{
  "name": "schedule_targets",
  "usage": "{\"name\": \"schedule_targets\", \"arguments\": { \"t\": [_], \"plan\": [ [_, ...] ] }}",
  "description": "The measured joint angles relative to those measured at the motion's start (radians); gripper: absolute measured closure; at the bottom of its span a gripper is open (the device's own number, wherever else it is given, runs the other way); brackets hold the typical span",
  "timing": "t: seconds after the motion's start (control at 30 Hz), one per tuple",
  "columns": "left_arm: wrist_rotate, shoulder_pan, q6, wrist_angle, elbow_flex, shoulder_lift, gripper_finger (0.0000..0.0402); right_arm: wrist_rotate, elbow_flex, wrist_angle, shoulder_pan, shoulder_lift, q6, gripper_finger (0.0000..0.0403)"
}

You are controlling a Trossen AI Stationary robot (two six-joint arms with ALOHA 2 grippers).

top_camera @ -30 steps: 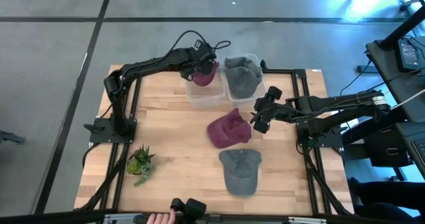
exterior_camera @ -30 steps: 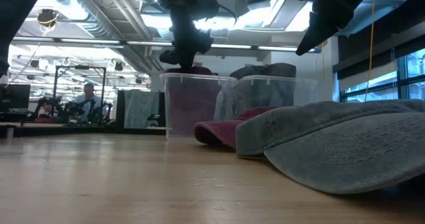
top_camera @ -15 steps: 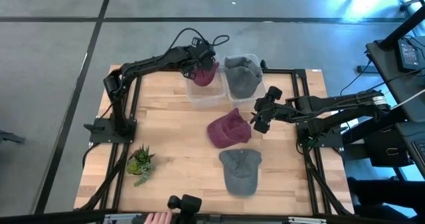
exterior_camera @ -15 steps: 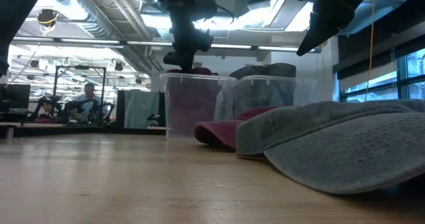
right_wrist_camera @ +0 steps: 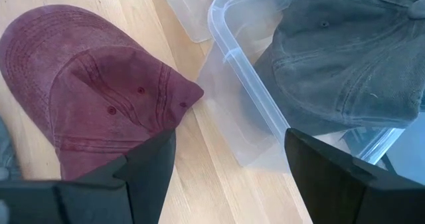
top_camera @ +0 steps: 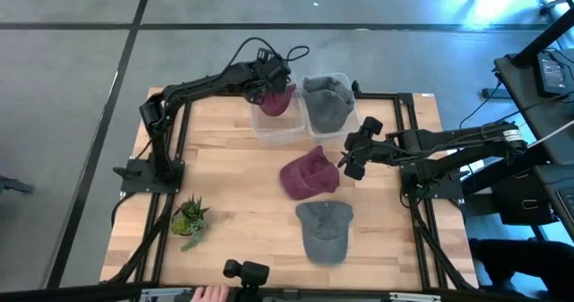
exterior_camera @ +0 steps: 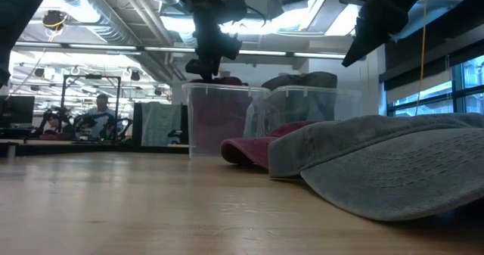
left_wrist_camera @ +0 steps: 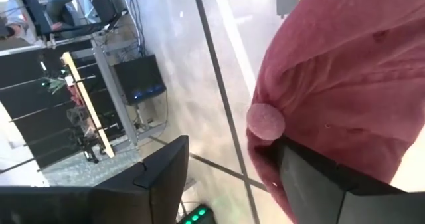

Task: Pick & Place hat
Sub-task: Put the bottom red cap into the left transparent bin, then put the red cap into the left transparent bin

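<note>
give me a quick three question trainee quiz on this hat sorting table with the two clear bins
1. True or false: the maroon cloth cap lying on the wooden table sits between the clear plastic bins and the grey cloth cap near the front edge.
2. Which clear plastic bin holds a grey hat? A) left bin B) right bin C) neither
3. Fill in: the left gripper hangs over the bin holding a ___ hat.

Key: 1 true. 2 B, the grey hat fills it. 3 maroon; its fingers stand apart either side of that hat, while the open right gripper waits beside the loose maroon cap.
</note>
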Motion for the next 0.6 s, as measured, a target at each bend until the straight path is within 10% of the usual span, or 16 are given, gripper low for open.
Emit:
{"name": "schedule_targets", "arguments": {
  "t": [0.4,0.6],
  "plan": [
    [0.082,-0.003,-0.129,-0.004,0.0,-0.137,0.0181,-0.022,0.0,-0.002,0.0,0.0,-0.005,0.0123],
    [0.301,-0.003,-0.476,-0.013,0.0,-0.236,0.0182,-0.051,0.0,0.013,0.0,0.0,0.03,0.0123]
  ]
}}
